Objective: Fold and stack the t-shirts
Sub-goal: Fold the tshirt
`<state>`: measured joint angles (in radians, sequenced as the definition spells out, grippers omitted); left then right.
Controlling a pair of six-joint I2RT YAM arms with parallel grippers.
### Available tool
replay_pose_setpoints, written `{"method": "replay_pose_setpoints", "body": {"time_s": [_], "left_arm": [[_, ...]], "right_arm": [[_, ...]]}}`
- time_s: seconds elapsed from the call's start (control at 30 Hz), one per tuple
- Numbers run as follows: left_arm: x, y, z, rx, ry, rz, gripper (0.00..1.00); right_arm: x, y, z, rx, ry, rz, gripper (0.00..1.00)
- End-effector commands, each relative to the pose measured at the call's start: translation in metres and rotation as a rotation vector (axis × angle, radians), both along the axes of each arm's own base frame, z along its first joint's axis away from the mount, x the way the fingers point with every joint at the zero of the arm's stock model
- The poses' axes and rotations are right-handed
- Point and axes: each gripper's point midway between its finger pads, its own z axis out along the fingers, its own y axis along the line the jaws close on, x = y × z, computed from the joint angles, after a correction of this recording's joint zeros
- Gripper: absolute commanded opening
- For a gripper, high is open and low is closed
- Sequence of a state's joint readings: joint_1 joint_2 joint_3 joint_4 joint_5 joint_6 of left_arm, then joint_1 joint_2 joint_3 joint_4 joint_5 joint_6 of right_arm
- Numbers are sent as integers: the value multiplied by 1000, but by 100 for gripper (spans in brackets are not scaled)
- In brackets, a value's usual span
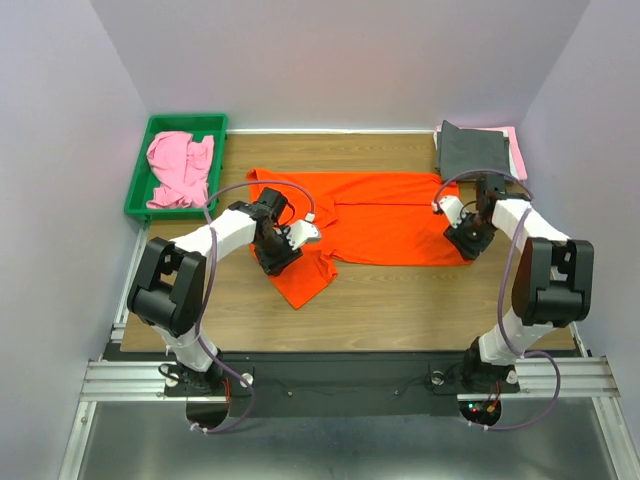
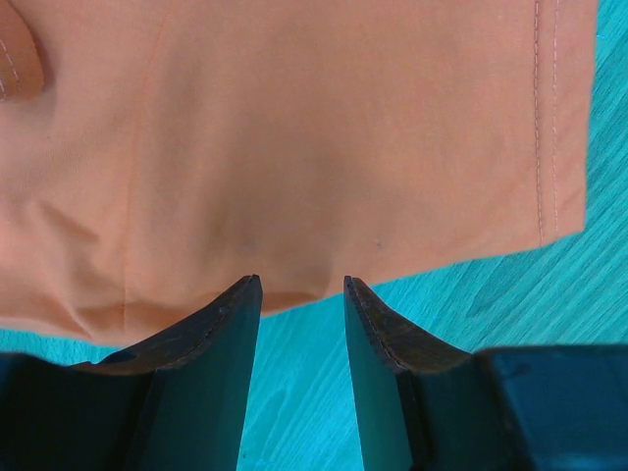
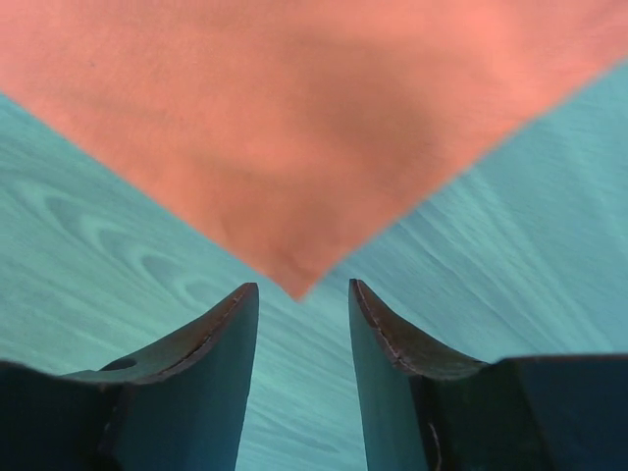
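Top view: one orange t-shirt [image 1: 390,215], mid-table, long axis 9-to-3 o'clock; one pink t-shirt [image 1: 180,165], green tray [image 1: 186,122] at 10; one dark grey t-shirt [image 1: 475,150], folded at 2; left wrist: left gripper [image 2: 302,285] spread at orange hem; right wrist: right gripper [image 3: 302,289] spread at orange corner.

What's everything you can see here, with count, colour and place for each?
Table: one, wood-grain, under everything.
Tray: one, green, far left corner.
Pink t-shirt: one, light pink, crumpled in tray.
Orange t-shirt: one, bright orange, spread mid-table.
Grey t-shirt: one, dark grey, folded, far right corner.
Pink cloth edge: one, pink, under grey t-shirt.
Left arm, right arm: two, white-and-black, flanking orange t-shirt.
Left pincer: one, dark, open, at orange t-shirt's edge.
Right pincer: one, dark, open, at its corner.
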<state>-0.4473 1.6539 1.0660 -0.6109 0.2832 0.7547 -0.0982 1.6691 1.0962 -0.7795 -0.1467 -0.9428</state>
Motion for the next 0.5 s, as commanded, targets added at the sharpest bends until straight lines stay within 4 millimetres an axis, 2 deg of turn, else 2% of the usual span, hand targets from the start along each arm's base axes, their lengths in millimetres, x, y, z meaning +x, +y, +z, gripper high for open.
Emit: {"method": "replay_pose_setpoints", "body": {"time_s": [0.0, 0.13, 0.3, 0.47], "left_arm": [[-1, 3, 8, -7, -5, 7, 50], [3, 4, 10, -14, -3, 13, 50], [9, 5, 11, -20, 10, 34, 50], [11, 6, 11, -29, 28, 59, 50]], "right_arm": [[17, 1, 44, -7, -127, 49, 47], [3, 9, 42, 22, -65, 91, 46], [-12, 19, 21, 25, 6, 129, 45], [-10, 15, 0, -8, 12, 136, 45]]}}
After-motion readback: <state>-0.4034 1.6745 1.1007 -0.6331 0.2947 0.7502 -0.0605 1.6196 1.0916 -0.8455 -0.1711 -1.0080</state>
